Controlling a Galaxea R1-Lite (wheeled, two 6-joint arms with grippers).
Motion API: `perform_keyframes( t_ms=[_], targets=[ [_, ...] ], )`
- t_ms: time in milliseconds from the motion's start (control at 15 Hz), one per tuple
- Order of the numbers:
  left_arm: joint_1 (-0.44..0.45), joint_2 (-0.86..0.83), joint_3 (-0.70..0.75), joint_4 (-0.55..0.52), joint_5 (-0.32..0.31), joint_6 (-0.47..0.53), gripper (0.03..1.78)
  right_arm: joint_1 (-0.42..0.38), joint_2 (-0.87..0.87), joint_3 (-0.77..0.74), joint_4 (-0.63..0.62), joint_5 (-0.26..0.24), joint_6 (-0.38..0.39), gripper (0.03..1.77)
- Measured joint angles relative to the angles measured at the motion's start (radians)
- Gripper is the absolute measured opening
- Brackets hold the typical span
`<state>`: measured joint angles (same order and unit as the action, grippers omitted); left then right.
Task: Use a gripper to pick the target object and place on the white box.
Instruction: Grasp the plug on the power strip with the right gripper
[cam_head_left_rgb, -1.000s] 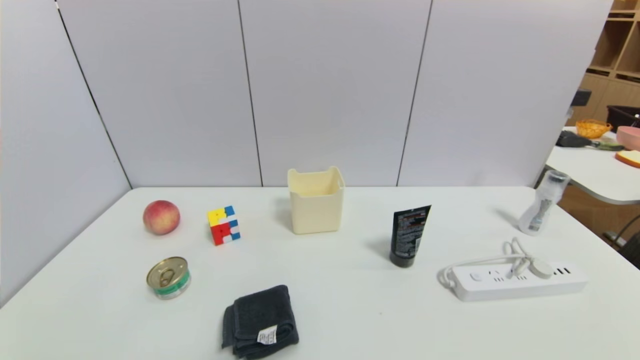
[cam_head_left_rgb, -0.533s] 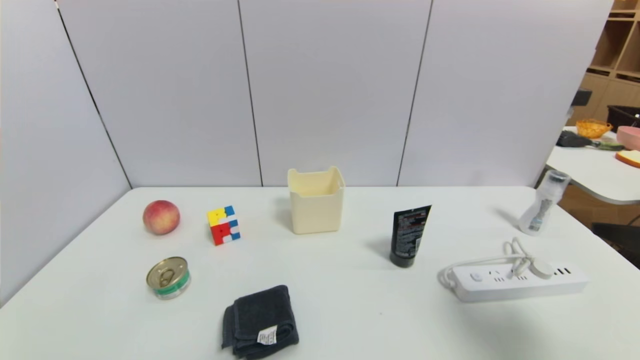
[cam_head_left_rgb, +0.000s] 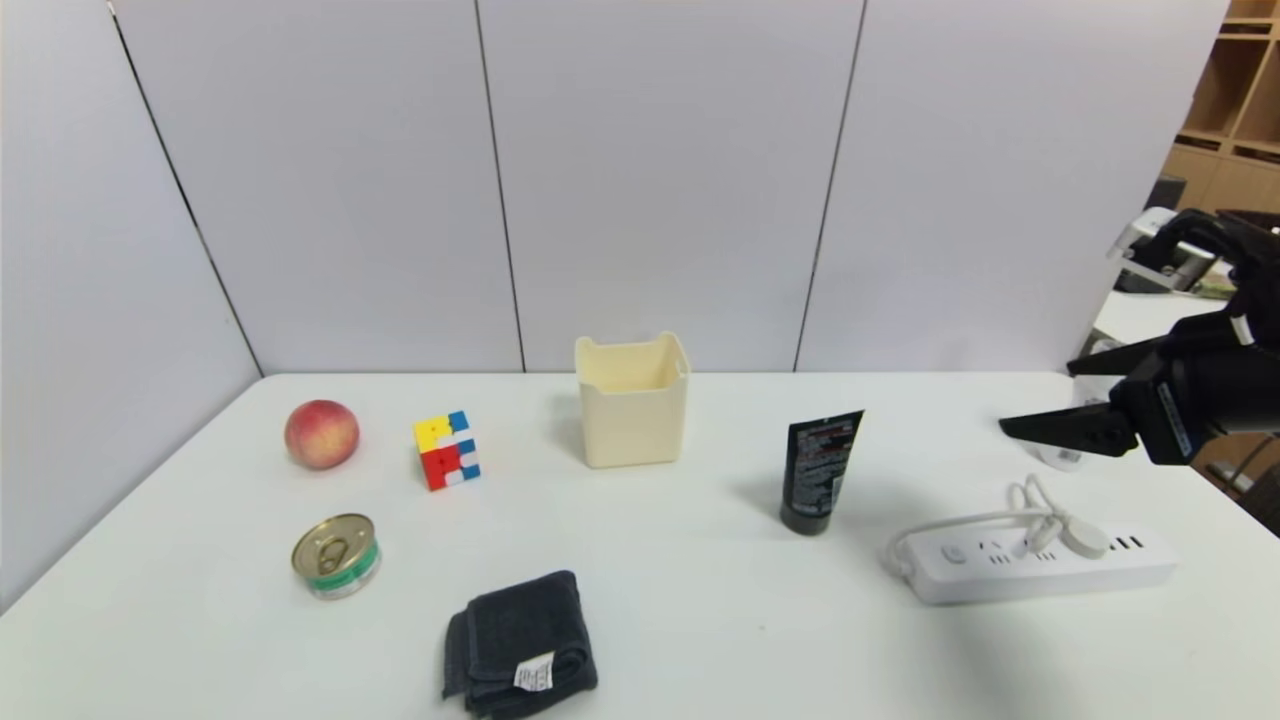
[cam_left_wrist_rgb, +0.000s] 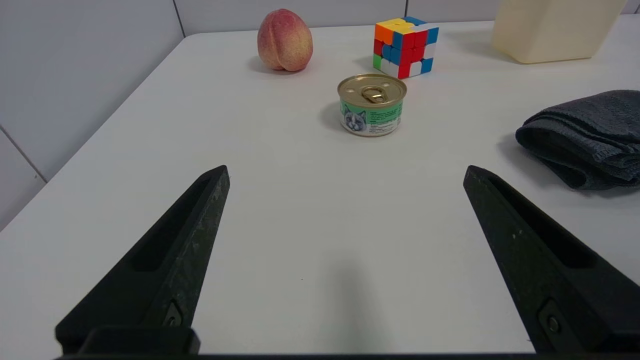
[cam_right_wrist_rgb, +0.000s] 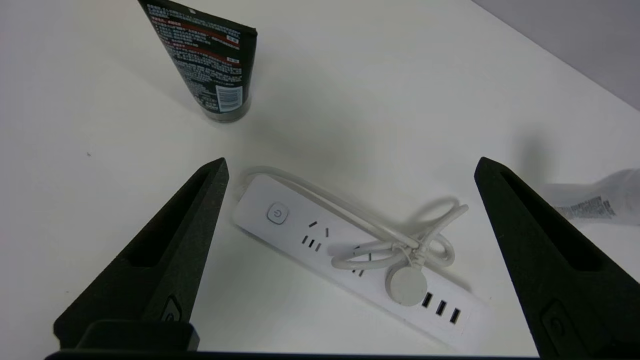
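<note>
The black two-fingered right gripper (cam_head_left_rgb: 1040, 400), jaws spread wide, is hovering above the long flat white power strip (cam_head_left_rgb: 1040, 567) in the approach step. Next, I judge, it needs lowering and closing across the strip's narrow width before carrying it to the cream-white square plastic box (cam_head_left_rgb: 632, 402).

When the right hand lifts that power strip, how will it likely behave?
The power strip looks like a rigid, flat bar, so it probably stays stiff but may tilt if gripped off-centre. Its smooth plastic could be slippery. The bundled cord and plug on top may shift or dangle. The open right hand hovers above it.

Site: lab/office test bay | white tabletop (cam_head_left_rgb: 700, 620) fenced by grey partition panels (cam_head_left_rgb: 660, 180) | wooden shelving (cam_head_left_rgb: 1235, 90) and second cluttered table (cam_head_left_rgb: 1150, 310) behind, right.
</note>
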<state>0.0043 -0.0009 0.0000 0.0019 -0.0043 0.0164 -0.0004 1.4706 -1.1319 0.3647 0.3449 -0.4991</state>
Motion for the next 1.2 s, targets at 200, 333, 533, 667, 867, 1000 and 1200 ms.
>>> perform_keyframes(
  t_ms=[200, 333, 533, 667, 867, 1000, 1200],
  targets=[
    [0.0, 0.0, 0.0, 0.0, 0.0, 0.0, 1.69, -0.02, 0.091, -0.051, 0.059, 0.036, -0.135, 1.7],
    [0.0, 0.0, 0.0, 0.0, 0.0, 0.0, 1.69, -0.068, 0.141, -0.075, 0.128, 0.076, -0.243, 1.7],
    [0.0, 0.0, 0.0, 0.0, -0.001, 0.001, 1.69, -0.174, 0.203, -0.087, 0.16, 0.16, -0.432, 1.7],
    [0.0, 0.0, 0.0, 0.0, 0.0, 0.0, 1.69, -0.248, 0.246, -0.106, 0.199, 0.239, -0.578, 1.7],
    [0.0, 0.0, 0.0, 0.0, 0.0, 0.0, 1.69, -0.294, 0.311, -0.157, 0.35, 0.319, -0.757, 1.7],
    [0.0, 0.0, 0.0, 0.0, 0.0, 0.0, 1.69, -0.296, 0.338, -0.164, 0.377, 0.34, -0.829, 1.7],
    [0.0, 0.0, 0.0, 0.0, 0.0, 0.0, 1.69, -0.274, 0.367, -0.164, 0.378, 0.343, -0.93, 1.7]
  ],
)
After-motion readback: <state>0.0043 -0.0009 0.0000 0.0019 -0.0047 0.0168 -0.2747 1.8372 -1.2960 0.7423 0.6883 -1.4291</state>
